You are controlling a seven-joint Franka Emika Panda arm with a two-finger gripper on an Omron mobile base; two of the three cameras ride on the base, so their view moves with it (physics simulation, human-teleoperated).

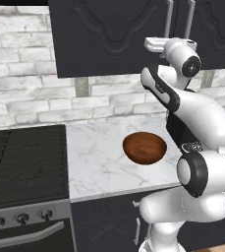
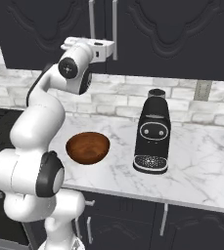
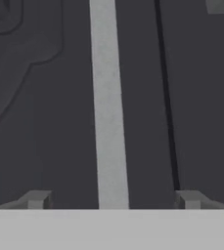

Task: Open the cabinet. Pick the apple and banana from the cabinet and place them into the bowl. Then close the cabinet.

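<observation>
Left base view first: the white arm climbs out of the lower right of the frame and reaches to the top, where the large matte black wall cabinet [image 1: 109, 37] hangs with both doors shut. The hand is up at upper right, against the long silver bar handles [image 1: 169, 19]; the pincer itself is hidden behind the wrist here. Below, at centre, the round glossy reddish-brown wooden bowl [image 1: 144, 147] sits empty on the white marble surface [image 1: 94, 162], with the black stove [image 1: 25, 162] at lower left. No apple or banana to be seen, presumably behind those doors.

Right base view: the arm comes up from lower left, the hand pressed in at the upper left-centre, right where the two silver handles run down the black doors. The bowl sits left of centre, and a black coffee machine [image 2: 152, 132] stands just beside it to the right.

Hand view: very close to the door now. The pincer [image 3: 113, 200] is spread wide, the two light grey tips at the bottom of the frame with the silver bar rising between them, nothing pinched yet. A dark vertical seam [image 3: 166, 97] runs right of the bar.

The risk, as I judge it: the bar sits nearer the right tip's side than dead centre, so closing could nudge or slip. And a straight pull, not an arc following the hinge, could tear the grip off the smooth bar.
</observation>
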